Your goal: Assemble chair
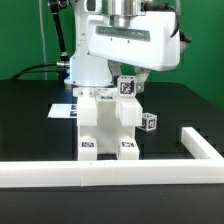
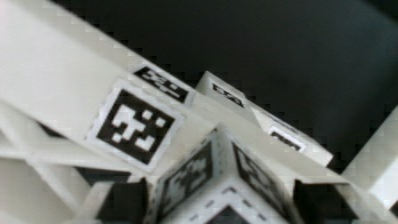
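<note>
A: Though down at the chair [image 1: 108, 122], gripping anything with the jaws?
B: Yes; close around its tagged top piece [image 1: 128, 87]. Stands upright on the desk [image 1: 30, 130], near the border rail [image 1: 40, 175].

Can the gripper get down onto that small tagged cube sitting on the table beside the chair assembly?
Probably yes: the small cube sits beside the chair assembly with nothing above it, and the border rail stands clear of it. The gripper hangs above the assembly, close by.
</note>
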Motion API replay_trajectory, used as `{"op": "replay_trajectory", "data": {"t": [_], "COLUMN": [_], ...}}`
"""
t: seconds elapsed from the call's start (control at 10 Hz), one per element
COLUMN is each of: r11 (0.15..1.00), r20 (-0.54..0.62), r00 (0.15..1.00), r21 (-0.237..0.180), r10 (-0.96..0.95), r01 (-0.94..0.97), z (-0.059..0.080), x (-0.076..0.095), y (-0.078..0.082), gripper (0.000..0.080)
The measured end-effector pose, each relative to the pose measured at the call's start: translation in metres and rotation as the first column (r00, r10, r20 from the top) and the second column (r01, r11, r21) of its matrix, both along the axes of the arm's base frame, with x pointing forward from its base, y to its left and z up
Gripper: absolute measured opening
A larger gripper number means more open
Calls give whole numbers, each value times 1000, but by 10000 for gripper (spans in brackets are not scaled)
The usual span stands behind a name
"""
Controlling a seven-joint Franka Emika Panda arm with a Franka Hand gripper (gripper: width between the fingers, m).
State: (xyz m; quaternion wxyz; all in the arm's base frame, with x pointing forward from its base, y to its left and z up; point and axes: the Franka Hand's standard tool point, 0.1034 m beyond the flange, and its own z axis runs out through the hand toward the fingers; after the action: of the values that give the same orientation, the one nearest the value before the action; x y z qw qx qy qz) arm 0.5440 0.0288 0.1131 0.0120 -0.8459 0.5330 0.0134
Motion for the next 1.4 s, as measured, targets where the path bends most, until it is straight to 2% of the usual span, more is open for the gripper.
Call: {"op": "replay_trajectory", "data": {"t": [0.5,1.1,1.2,1.3,1.4], "r11": [961,790,806,809,853], "r20": [-12,-41,-40,-39,-35], "r00": [961,790,806,809,853], "r21": [17,24,25,25,28], "r10": [-276,-611,-591,-586,-520], "r01": [276,612,592,587,521], "z": [0,-1,-1,-1,-2], "x": [0,0,0,-1,0], "y": [5,13,14,14,14], "gripper": [392,392,392,568,624]}}
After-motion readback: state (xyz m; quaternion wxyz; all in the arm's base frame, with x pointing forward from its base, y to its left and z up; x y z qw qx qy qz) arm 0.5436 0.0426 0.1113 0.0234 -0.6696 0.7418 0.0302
